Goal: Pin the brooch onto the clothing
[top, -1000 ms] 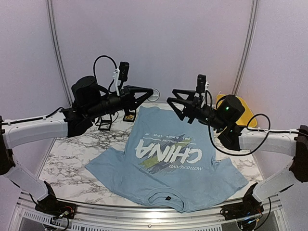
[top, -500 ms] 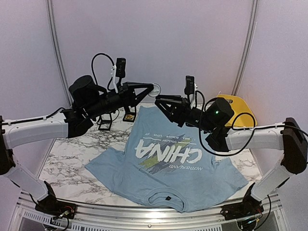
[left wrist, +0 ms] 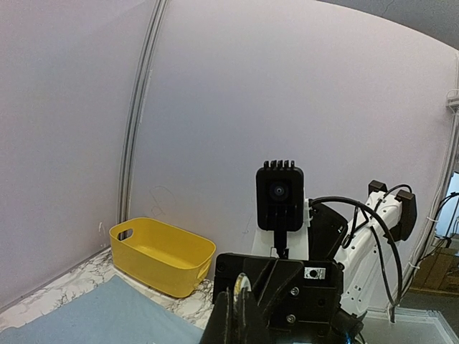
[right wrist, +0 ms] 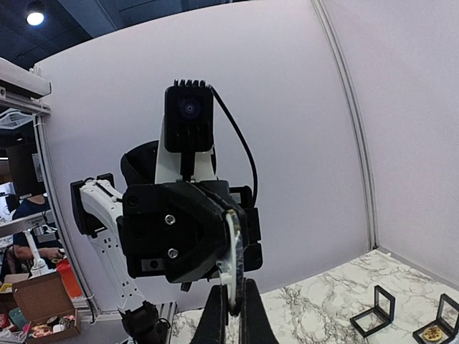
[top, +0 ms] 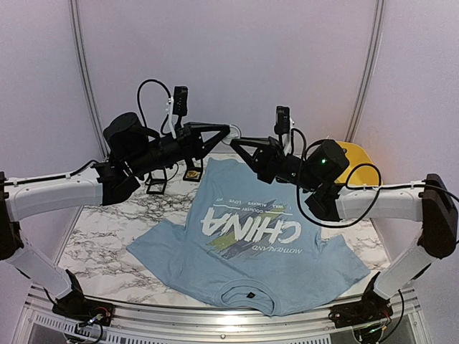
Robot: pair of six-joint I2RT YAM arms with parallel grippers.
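Observation:
The clothing (top: 251,229) is a light blue T-shirt with white "CHINA" lettering, spread flat on the marble table; one corner of it (left wrist: 93,315) shows in the left wrist view. The brooch (top: 231,132) is a small round pale disc held in the air above the shirt's far hem. My left gripper (top: 226,132) is shut on it from the left. My right gripper (top: 236,140) meets it tip to tip and is shut on the same disc. The left wrist view shows the brooch (left wrist: 241,284) edge-on above my left gripper (left wrist: 236,294). Seen from the right wrist, the brooch (right wrist: 232,251) stands between my right gripper (right wrist: 234,285) jaws.
A yellow basket (top: 355,161) stands at the back right of the table, also seen as the yellow basket (left wrist: 161,254) from the left wrist. Small black display stands (top: 156,185) sit at the back left, next to the shirt; two display stands (right wrist: 380,308) show low right.
My right arm has swung left and up to meet the left gripper, and its jaws have closed from wide open onto the brooch. The left gripper stayed shut and rose slightly.

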